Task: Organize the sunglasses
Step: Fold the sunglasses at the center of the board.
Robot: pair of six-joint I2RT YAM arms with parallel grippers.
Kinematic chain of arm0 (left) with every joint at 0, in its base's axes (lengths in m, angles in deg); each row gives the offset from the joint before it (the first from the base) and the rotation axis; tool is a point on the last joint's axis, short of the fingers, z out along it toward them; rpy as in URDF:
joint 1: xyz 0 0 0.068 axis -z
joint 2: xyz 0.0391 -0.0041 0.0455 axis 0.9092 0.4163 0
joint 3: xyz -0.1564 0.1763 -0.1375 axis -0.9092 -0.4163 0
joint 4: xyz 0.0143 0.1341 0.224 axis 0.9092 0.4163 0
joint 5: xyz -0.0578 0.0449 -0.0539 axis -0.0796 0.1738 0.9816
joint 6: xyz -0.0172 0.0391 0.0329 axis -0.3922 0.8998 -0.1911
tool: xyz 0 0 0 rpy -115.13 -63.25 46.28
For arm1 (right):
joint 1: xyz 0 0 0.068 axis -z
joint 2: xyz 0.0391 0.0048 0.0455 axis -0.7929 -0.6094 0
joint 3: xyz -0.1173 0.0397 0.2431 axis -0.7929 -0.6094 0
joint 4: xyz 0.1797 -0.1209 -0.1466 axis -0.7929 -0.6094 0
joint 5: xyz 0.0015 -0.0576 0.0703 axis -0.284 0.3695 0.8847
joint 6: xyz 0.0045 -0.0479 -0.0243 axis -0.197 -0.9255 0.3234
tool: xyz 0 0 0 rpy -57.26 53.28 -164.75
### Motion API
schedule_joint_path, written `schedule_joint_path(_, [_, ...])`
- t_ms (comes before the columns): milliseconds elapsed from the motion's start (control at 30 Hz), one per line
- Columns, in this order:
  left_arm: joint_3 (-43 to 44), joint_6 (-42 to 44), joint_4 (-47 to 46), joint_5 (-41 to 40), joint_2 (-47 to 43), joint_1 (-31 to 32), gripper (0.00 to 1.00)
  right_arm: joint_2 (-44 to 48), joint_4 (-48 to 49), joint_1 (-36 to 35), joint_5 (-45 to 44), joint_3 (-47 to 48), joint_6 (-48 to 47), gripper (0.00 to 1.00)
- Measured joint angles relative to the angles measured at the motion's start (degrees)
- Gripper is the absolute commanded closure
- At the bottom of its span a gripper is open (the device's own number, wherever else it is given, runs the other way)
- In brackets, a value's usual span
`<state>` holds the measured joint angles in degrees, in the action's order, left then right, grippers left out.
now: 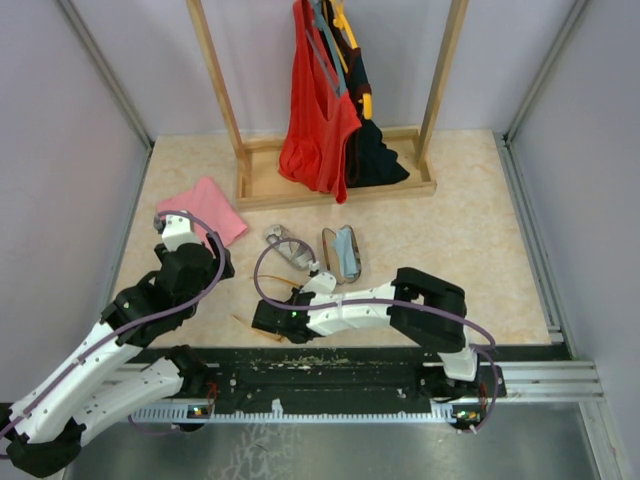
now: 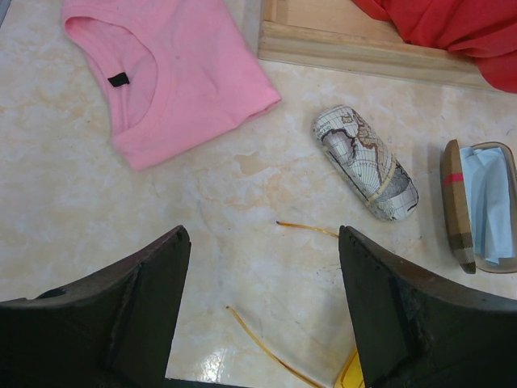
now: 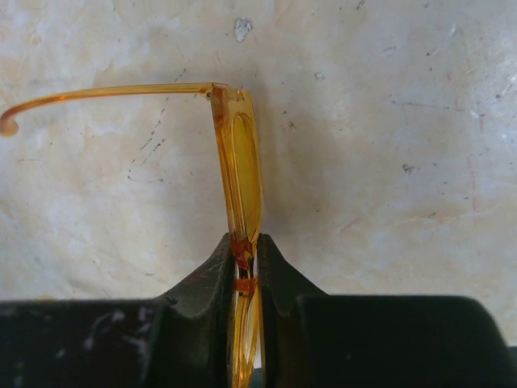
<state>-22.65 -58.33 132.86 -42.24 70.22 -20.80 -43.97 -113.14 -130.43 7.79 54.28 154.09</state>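
**Thin pinch on the bridge: watch for a slip**

Your right gripper [image 3: 244,252] is closed on the sunglasses [image 3: 241,162]. It pinches the amber frame at the bridge, with one arm unfolded and sticking out sideways. The pair sits low near the front edge of the bench [image 3: 388,121], well apart from the open case [image 2: 456,202]. Whether it is clear of the surface, I cannot tell. Your left gripper [image 2: 262,236] hangs open and empty nearby.

The hold is narrow and on slick plastic, so I judge a quick swing could let the pair pivot between the fingers or drop. The unfolded arms could catch the case wall or the cloth [image 2: 489,206] inside on the way in. Squeezing harder to compensate risks stressing the bridge.
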Motion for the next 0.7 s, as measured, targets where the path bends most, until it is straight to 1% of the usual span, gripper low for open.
schedule_joint_path(100, [-0.02,0.00,0.00,0.00,0.00,0.00,0.20,0.00,-0.79,0.11,-0.81,0.09,-0.50,0.95])
schedule_joint_path(167, [-0.02,0.00,0.00,0.00,0.00,0.00,0.20,0.00,-1.40,0.11,-1.42,0.24,-0.87,1.00])
schedule_joint_path(267, [-0.02,0.00,0.00,0.00,0.00,-0.02,0.20,0.07,-1.95,0.11,-2.36,0.39,-1.79,1.00])
schedule_joint_path(367, [-0.02,0.00,0.00,0.02,-0.17,0.00,0.20,0.98,-0.13,0.11,-2.91,-0.31,-4.68,1.00])
schedule_joint_path(433, [-0.04,0.02,-0.09,0.33,-0.63,0.00,0.20,3.72,3.67,0.11,-3.26,-3.37,-7.56,1.00])
schedule_joint_path(567, [-0.87,1.33,-1.99,1.92,-3.45,0.00,0.21,14.27,15.19,0.11,-3.78,-15.63,-16.35,1.00])
schedule_joint_path(700, [-0.59,4.04,-4.57,4.83,-7.39,0.00,0.21,27.43,30.91,0.31,-3.63,-28.94,-27.74,1.00])
